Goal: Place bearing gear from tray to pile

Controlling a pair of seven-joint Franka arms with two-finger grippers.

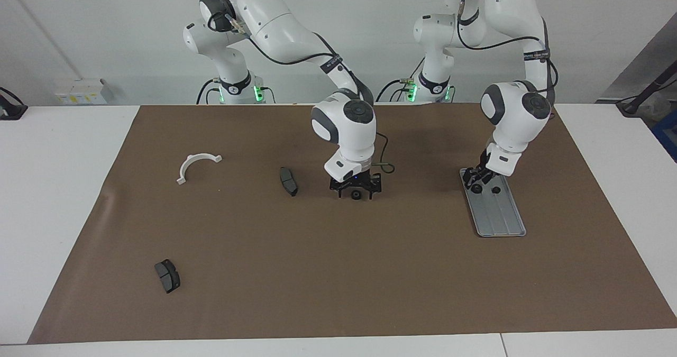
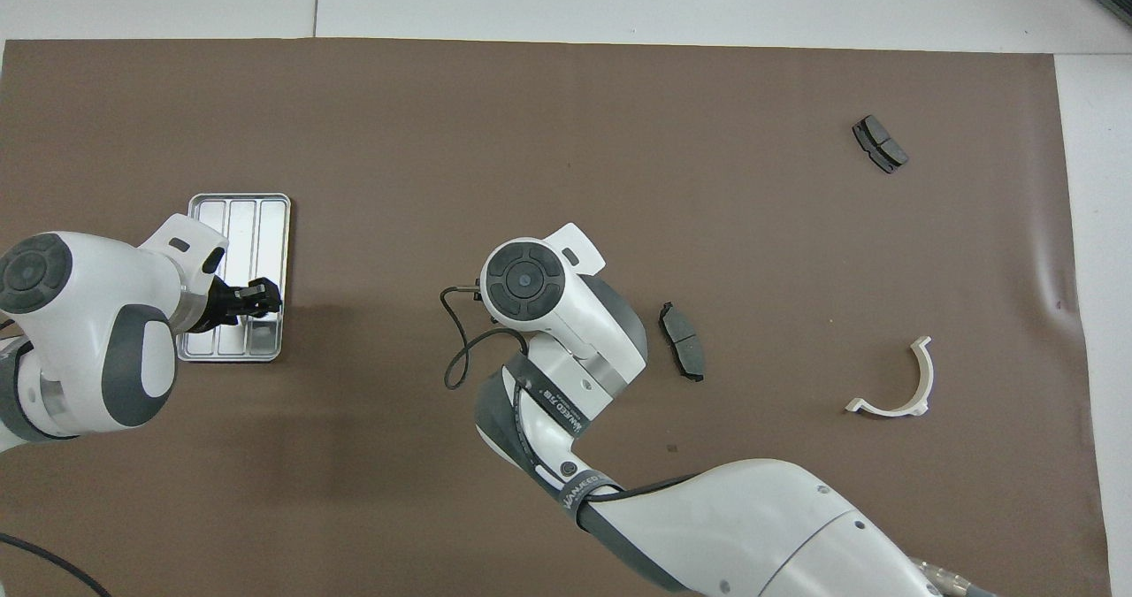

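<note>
The silver tray (image 1: 501, 218) (image 2: 239, 217) lies toward the left arm's end of the mat. A small black bearing gear (image 1: 476, 189) sits on the tray's end nearer the robots, with another small dark round thing (image 1: 495, 190) beside it. My left gripper (image 1: 477, 180) (image 2: 256, 298) is low over that gear, which is hidden in the overhead view. Another black gear (image 1: 357, 194) lies mid-mat between the spread fingers of my open right gripper (image 1: 356, 189). The pile is scattered: a white half-ring (image 1: 198, 165) (image 2: 893, 385) and dark pads (image 1: 288, 181) (image 2: 683, 340).
A second dark pad (image 1: 167, 275) (image 2: 880, 144) lies far from the robots toward the right arm's end. The brown mat (image 1: 370, 283) covers most of the white table. The right arm's wrist hides the mid-mat gear in the overhead view.
</note>
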